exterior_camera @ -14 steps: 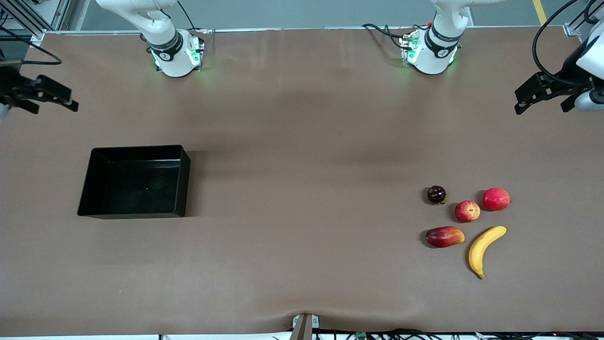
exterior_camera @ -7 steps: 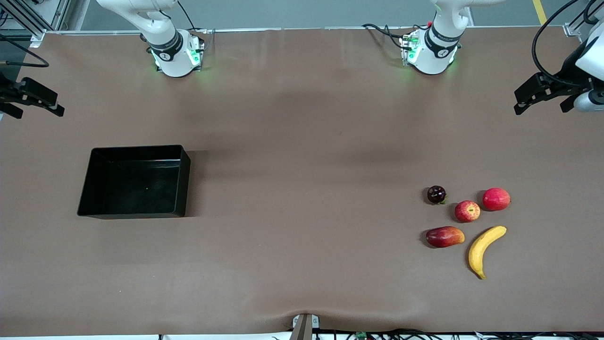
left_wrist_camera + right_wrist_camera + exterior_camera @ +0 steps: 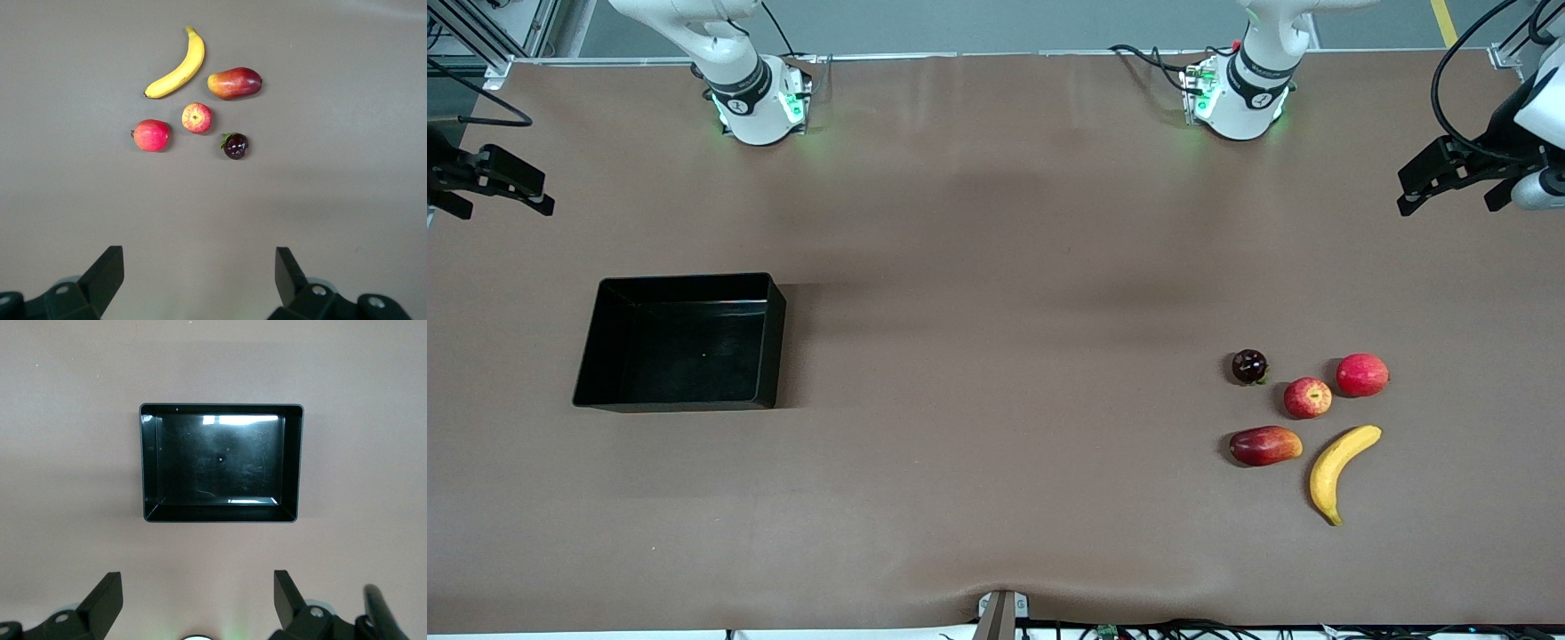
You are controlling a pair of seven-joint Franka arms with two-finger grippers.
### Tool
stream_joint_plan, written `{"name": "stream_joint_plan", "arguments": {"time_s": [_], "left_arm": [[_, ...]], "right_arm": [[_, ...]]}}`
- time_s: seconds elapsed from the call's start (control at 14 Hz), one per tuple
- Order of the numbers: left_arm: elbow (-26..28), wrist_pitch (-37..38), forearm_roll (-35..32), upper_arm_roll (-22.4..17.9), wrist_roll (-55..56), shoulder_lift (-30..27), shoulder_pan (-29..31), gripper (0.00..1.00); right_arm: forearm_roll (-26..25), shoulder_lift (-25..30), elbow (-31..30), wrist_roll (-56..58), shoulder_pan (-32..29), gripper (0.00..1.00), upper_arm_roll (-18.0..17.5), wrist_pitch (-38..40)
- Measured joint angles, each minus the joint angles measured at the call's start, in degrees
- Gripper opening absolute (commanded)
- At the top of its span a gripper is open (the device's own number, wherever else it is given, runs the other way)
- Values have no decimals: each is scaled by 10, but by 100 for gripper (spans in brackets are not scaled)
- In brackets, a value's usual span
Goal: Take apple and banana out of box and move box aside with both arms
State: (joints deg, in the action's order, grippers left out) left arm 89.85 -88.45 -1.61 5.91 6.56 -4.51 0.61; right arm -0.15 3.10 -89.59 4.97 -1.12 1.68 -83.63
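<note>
The black box [image 3: 685, 278] rests toward the right arm's end of the table, with nothing in it [image 3: 220, 407]. Toward the left arm's end lie the yellow banana [image 3: 1337, 470] and, just farther from the front camera, the small red-yellow apple [image 3: 1307, 397]. The left wrist view shows the same banana [image 3: 179, 67] and apple [image 3: 197, 117]. My left gripper [image 3: 1448, 200] [image 3: 200, 251] hangs open and empty over the table's left-arm end, well apart from the fruits. My right gripper [image 3: 505, 212] [image 3: 198, 575] hangs open and empty over the table's right-arm end, apart from the box.
Beside the apple lie a round red fruit [image 3: 1361, 374], a dark maroon fruit [image 3: 1249, 366] and an oblong red-yellow fruit [image 3: 1264, 445]. The two arm bases [image 3: 760, 107] [image 3: 1236, 102] stand along the edge farthest from the front camera. Brown tabletop spreads between box and fruits.
My right gripper has drifted a little toward its end of the table. The left gripper has barely moved. Both stay open; the fruits and box lie where they were.
</note>
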Motion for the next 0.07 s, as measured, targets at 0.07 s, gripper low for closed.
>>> {"name": "stream_joint_plan", "arguments": {"time_s": [0.07], "left_arm": [[0,0,0,0,0,0,0,100]], "right_arm": [[0,0,0,0,-1,100,0,0]]}}
